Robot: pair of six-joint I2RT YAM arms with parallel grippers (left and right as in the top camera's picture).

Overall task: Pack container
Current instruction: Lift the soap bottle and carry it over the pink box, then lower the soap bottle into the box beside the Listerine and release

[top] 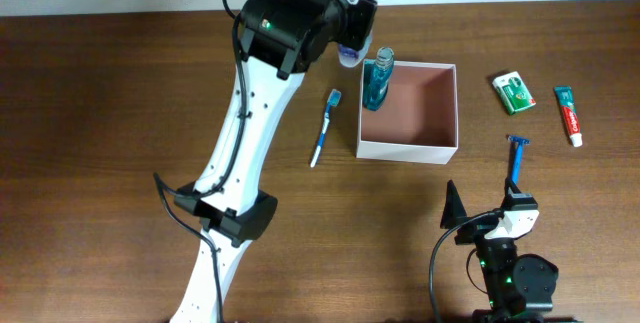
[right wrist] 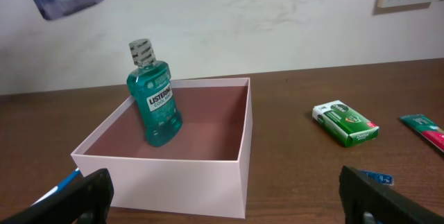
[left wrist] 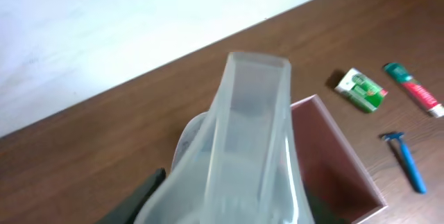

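One container point(top: 441, 147) sits on the table point(top: 120, 113), right of centre toward the far edge, open side up, with white walls and a pink inside. One green mouthwash bottle point(right wrist: 155, 102) stands in its far left corner, leaning a little. It is the only thing inside. Five things lie or stand in all, and four of them are on the wood outside the box. One toothbrush point(top: 324, 128) lies just left of the container. One razor point(top: 516, 158) lies near the container's front right corner. One small green pack point(top: 513, 92) and one toothpaste tube point(top: 568, 115) lie further right, side by side and apart. There are two arms. The left gripper point(top: 352, 48) hangs over the far left corner of the container, close beside the bottle's cap. Its own camera is filled by a blurred pale shape, a see-through thing held between the fingers. The right gripper point(top: 488, 218) is low at the near edge, well apart from the container, facing it with its fingers spread wide and holding nothing.
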